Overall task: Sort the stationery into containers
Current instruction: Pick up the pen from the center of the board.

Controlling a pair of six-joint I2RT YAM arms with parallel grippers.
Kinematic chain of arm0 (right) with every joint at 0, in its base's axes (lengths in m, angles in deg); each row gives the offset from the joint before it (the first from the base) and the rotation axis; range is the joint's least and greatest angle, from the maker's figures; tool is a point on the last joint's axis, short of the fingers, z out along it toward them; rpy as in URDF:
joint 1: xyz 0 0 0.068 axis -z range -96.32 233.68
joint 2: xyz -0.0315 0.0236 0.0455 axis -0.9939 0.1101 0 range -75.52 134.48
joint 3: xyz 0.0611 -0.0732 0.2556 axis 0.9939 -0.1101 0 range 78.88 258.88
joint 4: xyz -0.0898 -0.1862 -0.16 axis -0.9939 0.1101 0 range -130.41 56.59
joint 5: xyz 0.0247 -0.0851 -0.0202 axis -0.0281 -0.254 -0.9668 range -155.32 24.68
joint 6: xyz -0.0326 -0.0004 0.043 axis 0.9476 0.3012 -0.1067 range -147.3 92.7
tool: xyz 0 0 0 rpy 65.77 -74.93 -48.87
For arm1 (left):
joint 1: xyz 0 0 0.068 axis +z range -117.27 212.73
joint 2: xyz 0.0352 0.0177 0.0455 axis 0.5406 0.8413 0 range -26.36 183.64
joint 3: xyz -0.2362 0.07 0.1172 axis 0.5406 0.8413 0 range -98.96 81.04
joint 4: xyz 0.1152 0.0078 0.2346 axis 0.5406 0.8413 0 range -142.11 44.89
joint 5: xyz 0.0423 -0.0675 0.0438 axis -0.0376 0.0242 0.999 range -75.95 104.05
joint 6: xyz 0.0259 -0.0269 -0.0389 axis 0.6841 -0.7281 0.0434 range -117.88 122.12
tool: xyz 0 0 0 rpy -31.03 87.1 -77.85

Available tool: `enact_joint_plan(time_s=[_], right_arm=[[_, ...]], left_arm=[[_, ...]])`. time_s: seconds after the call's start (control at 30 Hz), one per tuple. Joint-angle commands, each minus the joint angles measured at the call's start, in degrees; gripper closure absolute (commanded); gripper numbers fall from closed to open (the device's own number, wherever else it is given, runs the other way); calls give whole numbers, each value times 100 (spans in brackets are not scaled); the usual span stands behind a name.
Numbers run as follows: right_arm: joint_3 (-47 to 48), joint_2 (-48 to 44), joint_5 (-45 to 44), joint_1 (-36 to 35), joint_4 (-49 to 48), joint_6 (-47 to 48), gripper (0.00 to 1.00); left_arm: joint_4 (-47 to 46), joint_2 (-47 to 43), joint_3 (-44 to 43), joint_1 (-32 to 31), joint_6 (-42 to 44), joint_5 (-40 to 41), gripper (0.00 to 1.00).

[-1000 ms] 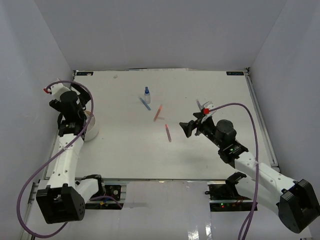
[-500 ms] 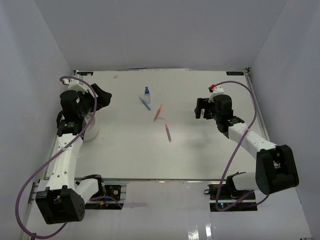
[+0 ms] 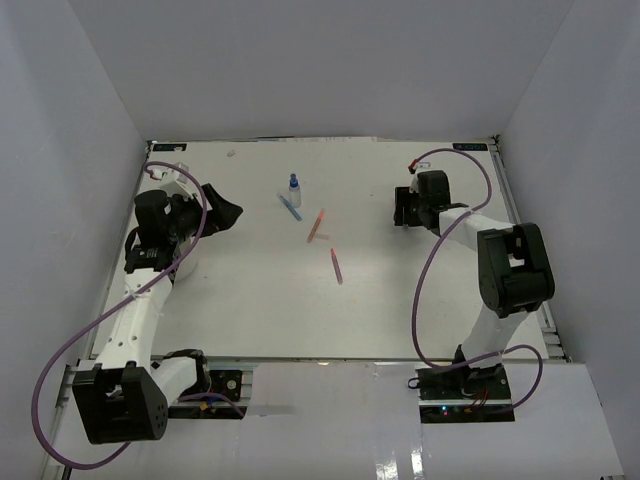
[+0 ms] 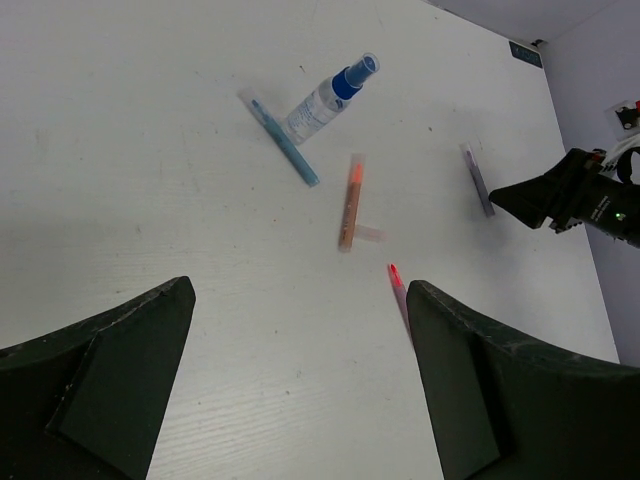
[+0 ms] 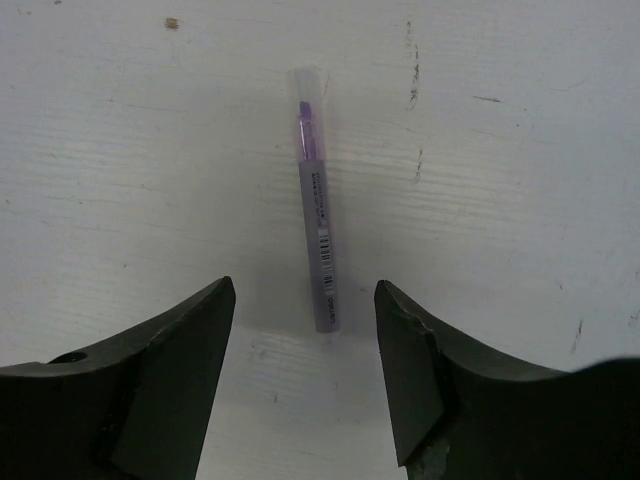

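— What's changed?
— The right gripper (image 5: 305, 292) has swung over to the purple pen (image 5: 315, 240) lying flat, fingers spread either side.
— And the left?
— The left gripper (image 4: 300, 290) has moved away from the dish (image 3: 186, 262), fingers apart, empty. A pickup looks next.

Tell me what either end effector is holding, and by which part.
Nothing. Both are open: the left end effector is empty, and the purple pen lies loose under the right end effector.

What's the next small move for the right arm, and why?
Probably lower the right gripper straight down and close it on the purple pen. The pen lies centred between the open jaws, its barrel across their closing line, and is not yet gripped.
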Motion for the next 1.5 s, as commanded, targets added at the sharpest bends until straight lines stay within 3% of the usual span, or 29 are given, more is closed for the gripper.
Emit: enact_joint_plan(time_s=[0.0,0.23,0.43,0.6,0.83,1.07,1.23,1.47], right_arm=[[388,264,-59,1,178,95,37],[608,827,-182,1,457,112,47],[731,898,-306,-17,758,121,69],[336,460,-323,-113,424,147,89],[-541,-533,-122,-649,-102,200,92],[-1763,-2254,520,-2053,-1490,-2,92],[-2213,-2775,959,-2697,-2632,-160,92],[-2424,-3110,1250,-3049,-3258,-301,92]], left_arm=[[-111,-31,7,-50,97,-151,2],[-103,4,7,-59,114,-169,2],[-120,4,24,-103,88,-178,2],[-103,66,25,-217,27,-274,2],[-41,4,-63,-1174,-517,-91,2],[-243,215,-230,-2271,-1334,489,2],[-331,303,-467,-2923,-1590,1105,5],[-331,522,-749,-3662,-1793,1852,11]])
